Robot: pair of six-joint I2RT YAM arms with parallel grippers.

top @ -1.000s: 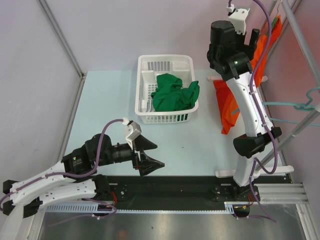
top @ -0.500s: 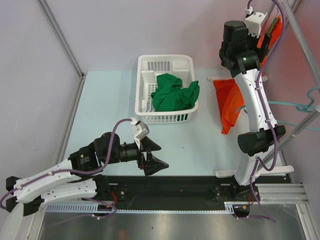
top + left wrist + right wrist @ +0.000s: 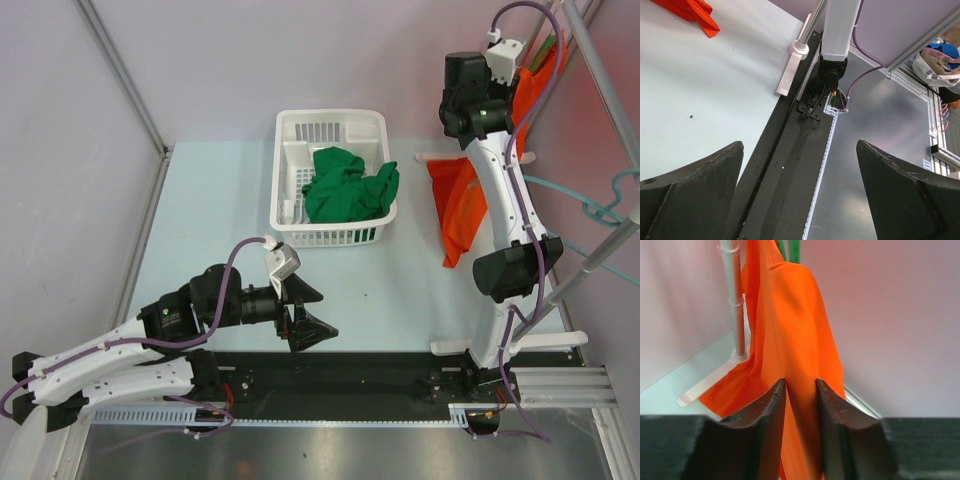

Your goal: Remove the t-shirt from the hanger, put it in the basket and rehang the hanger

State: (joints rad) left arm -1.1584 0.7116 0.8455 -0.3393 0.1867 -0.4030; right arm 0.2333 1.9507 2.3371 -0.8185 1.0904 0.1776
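Basket (image 3: pixel 283 170) on the table (image 3: pixel 210 230), cloth (image 3: pixel 350 185) inside; t-shirt (image 3: pixel 462 205) to its right.

Pale lilac walls (image 3: pixel 60 150) enclose a light blue surface (image 3: pixel 210 220); a black rail (image 3: pixel 380 375) and metal plate (image 3: pixel 350 455) span the lower edge.

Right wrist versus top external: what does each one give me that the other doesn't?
Only right wrist: the right gripper, jaws nearly together with a fold of the orange t-shirt between them, and a green strip above the shirt's shoulder. Only top external: the white basket holding a green garment, the left gripper open, a teal hanger at far right. Both: the orange t-shirt hanging beside the rack pole.
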